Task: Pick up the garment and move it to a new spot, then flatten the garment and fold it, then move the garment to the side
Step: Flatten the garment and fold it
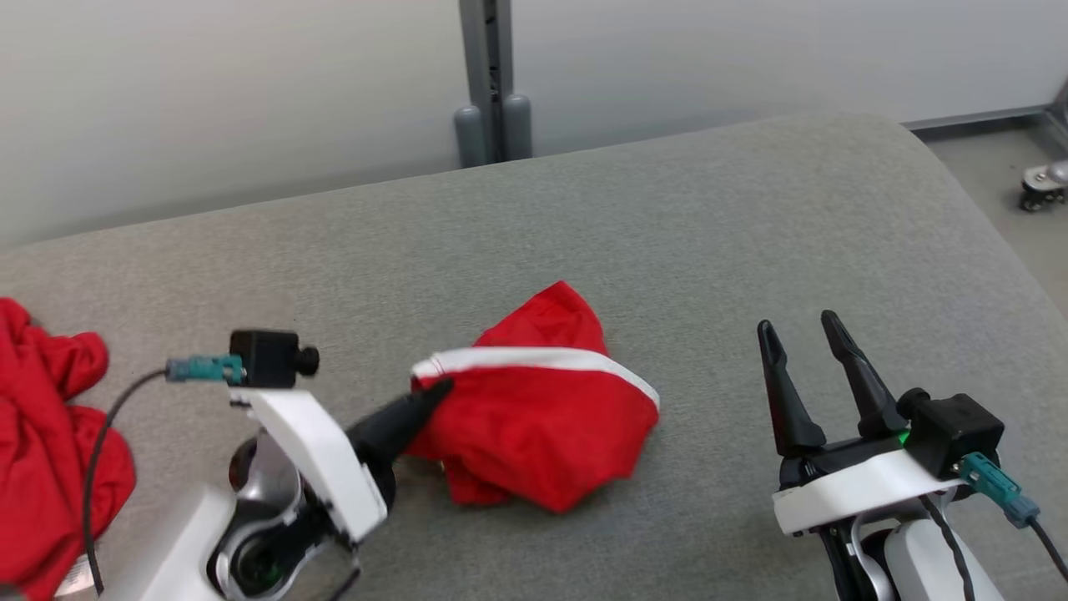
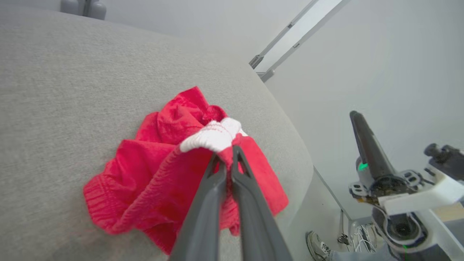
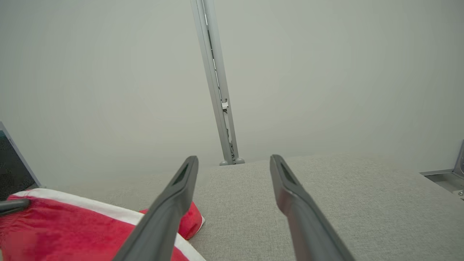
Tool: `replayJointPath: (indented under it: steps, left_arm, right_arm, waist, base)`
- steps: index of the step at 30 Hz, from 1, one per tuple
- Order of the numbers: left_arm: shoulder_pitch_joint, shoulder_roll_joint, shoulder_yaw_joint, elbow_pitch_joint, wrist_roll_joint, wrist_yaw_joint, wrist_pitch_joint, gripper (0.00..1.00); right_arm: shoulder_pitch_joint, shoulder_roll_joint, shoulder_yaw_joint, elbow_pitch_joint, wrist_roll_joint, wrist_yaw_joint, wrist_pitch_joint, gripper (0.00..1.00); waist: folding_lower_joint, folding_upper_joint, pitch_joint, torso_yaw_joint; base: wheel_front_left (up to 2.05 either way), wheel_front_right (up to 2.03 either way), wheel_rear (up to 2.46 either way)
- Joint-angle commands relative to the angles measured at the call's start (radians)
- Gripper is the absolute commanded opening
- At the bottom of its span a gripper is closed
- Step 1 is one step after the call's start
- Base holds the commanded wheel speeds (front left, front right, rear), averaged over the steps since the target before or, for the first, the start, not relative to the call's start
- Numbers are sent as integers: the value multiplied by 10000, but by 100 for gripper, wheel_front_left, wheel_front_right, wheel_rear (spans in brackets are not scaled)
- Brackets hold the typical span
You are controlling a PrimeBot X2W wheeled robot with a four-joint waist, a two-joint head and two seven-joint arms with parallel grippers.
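A crumpled red garment (image 1: 542, 417) with a white band lies in the middle of the grey padded surface (image 1: 667, 217). My left gripper (image 1: 438, 388) is shut on the garment's left end, right by the white band. In the left wrist view the two fingers (image 2: 226, 159) pinch the red cloth just under the bunched white band of the garment (image 2: 163, 170). My right gripper (image 1: 805, 334) stands open to the right of the garment, apart from it, with nothing between its fingers. The right wrist view has the garment (image 3: 72, 232) at lower left, beside my open right gripper (image 3: 233, 163).
Another heap of red cloth (image 1: 50, 442) lies at the surface's left edge. A grey post (image 1: 492, 83) stands behind the surface against a pale wall. The surface's rounded right edge drops to the floor, where a small caster (image 1: 1043, 188) stands. A shoe (image 2: 319, 246) is on the floor.
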Motion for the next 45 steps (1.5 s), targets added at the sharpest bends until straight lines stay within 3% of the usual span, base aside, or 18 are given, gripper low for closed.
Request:
replayJointPath:
  steps: [1, 6, 10, 15, 23, 24, 25, 26, 32, 41, 45]
  left_arm:
    - [229, 180, -96, -281, 25, -20, -10, 0]
    - [1396, 1235, -817, -1927, -29, -20, 188, 0]
    - [2096, 1950, -1128, -2314, 309, -20, 198, 0]
    - [2467, 2295, -1241, -1952, 840, 93, -84, 0]
    - [2677, 2100, -1378, -1051, 1736, 459, -897, 0]
    - [2676, 2067, -1434, -935, 1785, 476, -915, 24]
    - [2681, 2022, -1475, -792, 1820, 503, -938, 82]
    - [2711, 1978, -1529, -642, 1851, 505, -944, 100]
    - [2682, 1851, -1364, -510, 1709, 446, -1279, 100]
    - [2600, 2230, -498, -1314, 2160, 1268, -2392, 100]
    - [2082, 2347, -671, -1244, 2734, 1494, -2275, 100]
  right_arm:
    - [84, -52, -60, 1, -34, 9, -49, 100]
    - [173, -97, -340, -31, -124, 9, -49, 100]
    - [212, -123, -461, -55, -162, 7, -49, 100]
    - [226, -179, -471, 11, -148, 7, -49, 100]
    - [310, -274, -461, 248, -33, 7, -49, 100]
    - [307, -276, -465, 277, -26, 7, -49, 100]
    - [302, -276, -462, 301, -14, 7, -49, 100]
    - [301, -282, -464, 329, -5, 7, -49, 100]
    - [329, -277, -506, 383, 22, 7, -49, 100]
    - [341, -345, -507, 400, 36, 7, -49, 100]
    - [143, -330, -302, 429, 68, 7, -49, 100]
  waist:
    - [0, -1, -52, 239]
    - [0, -1, -70, 760]
    - [0, -1, -96, 1096]
    - [0, -1, -166, 1368]
    - [0, -1, -164, 1545]
    - [0, -1, -160, 1553]
    - [0, -1, -159, 1554]
    - [0, -1, -160, 1552]
    - [0, -1, -204, 1576]
    - [0, -1, -309, 1666]
    - [0, -1, -242, 1542]
  base:
    - [0, 0, 0]
    - [0, 0, 0]
    - [0, 0, 0]
    - [0, 0, 0]
    - [0, 0, 0]
    - [0, 0, 0]
    - [0, 0, 0]
    - [0, 0, 0]
    - [0, 0, 0]
    - [0, 0, 0]
    - [0, 0, 0]
